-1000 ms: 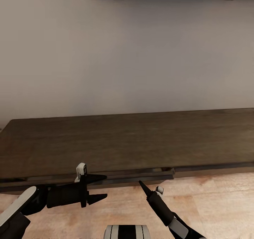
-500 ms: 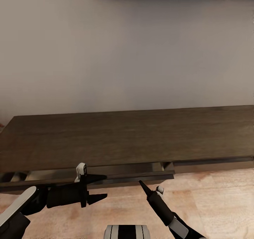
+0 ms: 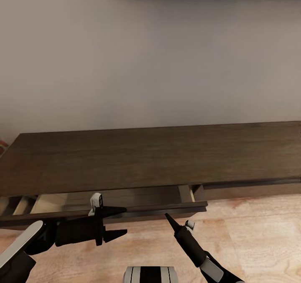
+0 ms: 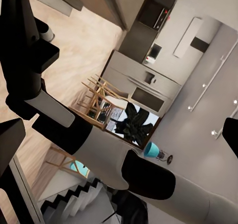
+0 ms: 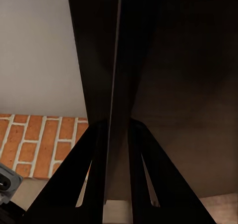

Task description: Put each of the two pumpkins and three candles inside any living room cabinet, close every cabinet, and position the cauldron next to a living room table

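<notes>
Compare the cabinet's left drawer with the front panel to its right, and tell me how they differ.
The left drawer is pulled out from under the cabinet top, showing its pale inside; the right panel sits flush and shut. The drawer front stands nearer the robot than the panel, with the right gripper close to it. Both are dark brown wood grain with no handles.

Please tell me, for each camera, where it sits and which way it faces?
Head: high, facing down at the cabinet, drawer out; left pincer open, right pincer.
Left wrist: facing past the right arm toward a kitchen.
Right wrist: fingers shut on the drawer front.
Shared: head and right wrist views show the cabinet.
</notes>
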